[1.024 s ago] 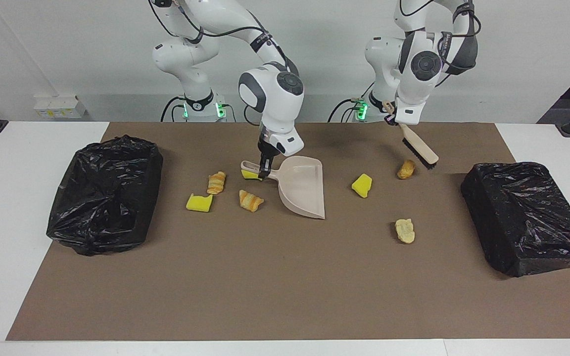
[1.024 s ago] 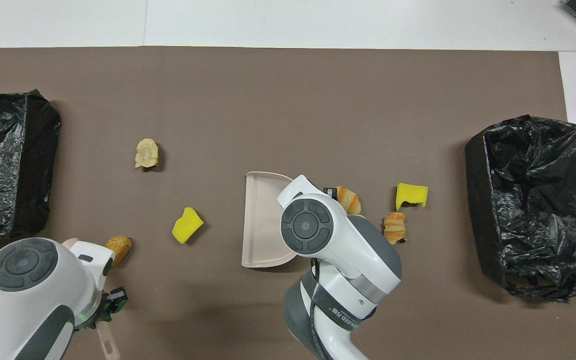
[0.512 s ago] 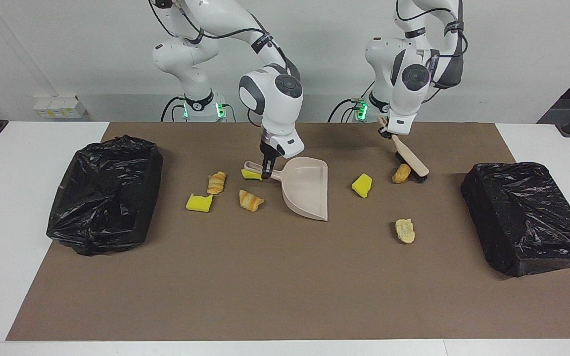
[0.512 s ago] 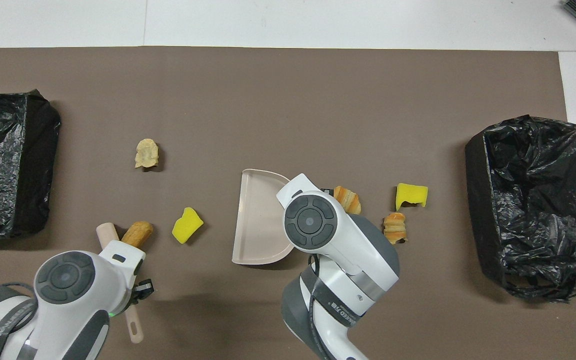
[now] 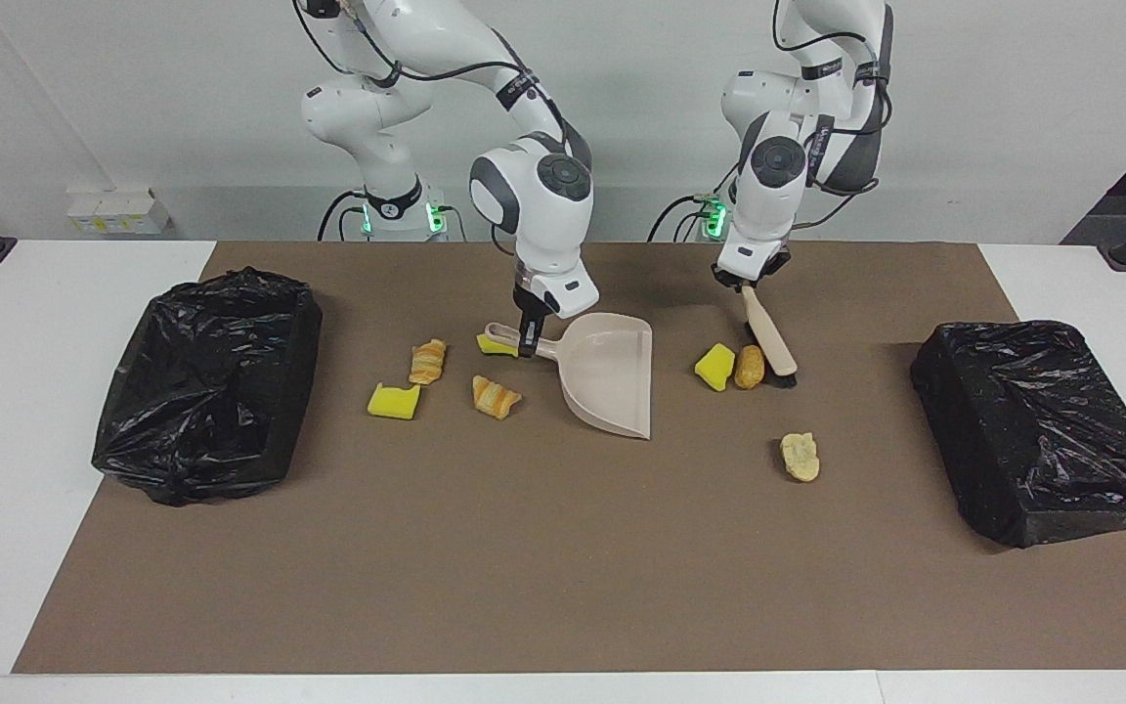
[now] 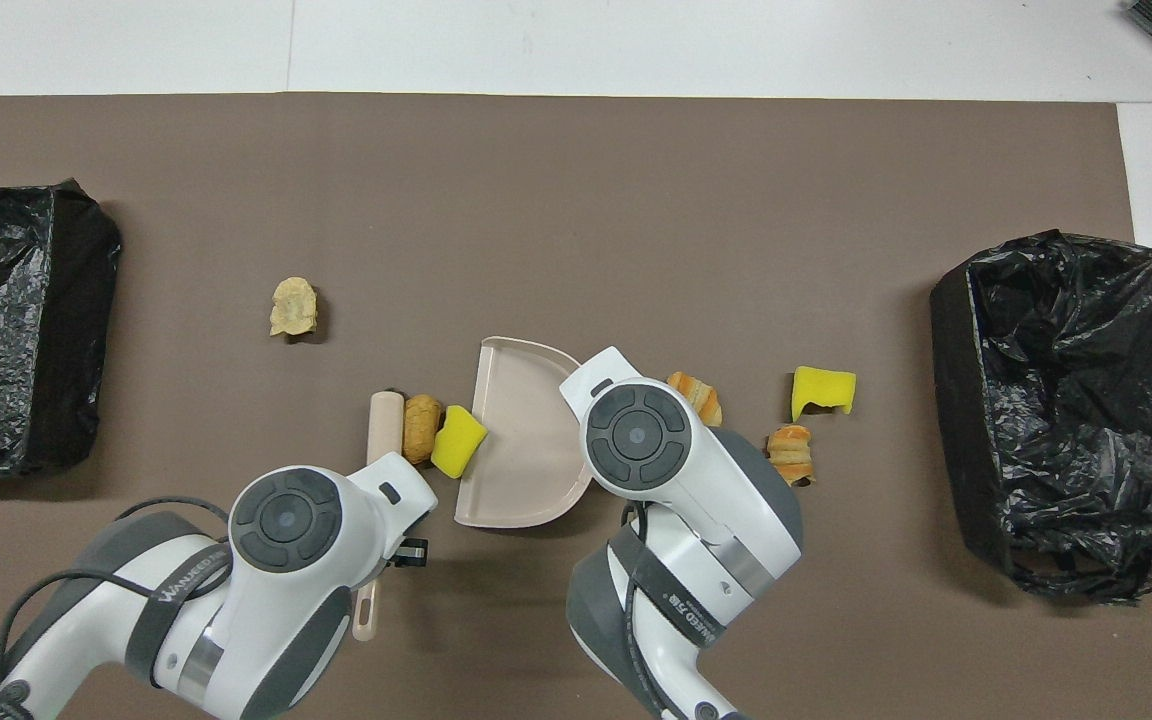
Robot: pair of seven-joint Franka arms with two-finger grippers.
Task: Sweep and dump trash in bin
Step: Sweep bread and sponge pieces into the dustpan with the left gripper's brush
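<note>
Seven small bits of trash lie on a brown mat over the desk, none yet in the dustpan or a bin. A yellow sponge wedge (image 5: 714,367) & a brown pastry bit (image 5: 748,367) sit touching each other, just beside the dustpan's open mouth, toward the left arm's end. A pale pastry lump (image 5: 800,457) lies alone, farther from the robots. Toward the right arm's end: a second pastry bit (image 5: 427,361), another sponge wedge (image 5: 394,400), a third pastry bit (image 5: 495,397), plus a sponge piece (image 5: 495,344) tucked right by the dustpan handle. All look light; sponges prob. soft & springy, pastries prob. crumbly, so they should slide or roll under bristles w/ little force and may skip past the pan lip. Better pushed than pinched. The beige dustpan (image 5: 610,376) looks stiff, light plastic; best held at its thin handle, where the right claw (image 5: 528,338) is closed tight on it, mouth resting on the mat. The left claw (image 5: 745,284) is clamped shut on the handle of a small hand brush (image 5: 769,339), whose bristle end is down at the mat, touching the brown pastry bit. A black-bagged bin (image 5: 206,381) stands at the right arm's end of the desk, another (image 5: 1047,425) at the left arm's end.
</note>
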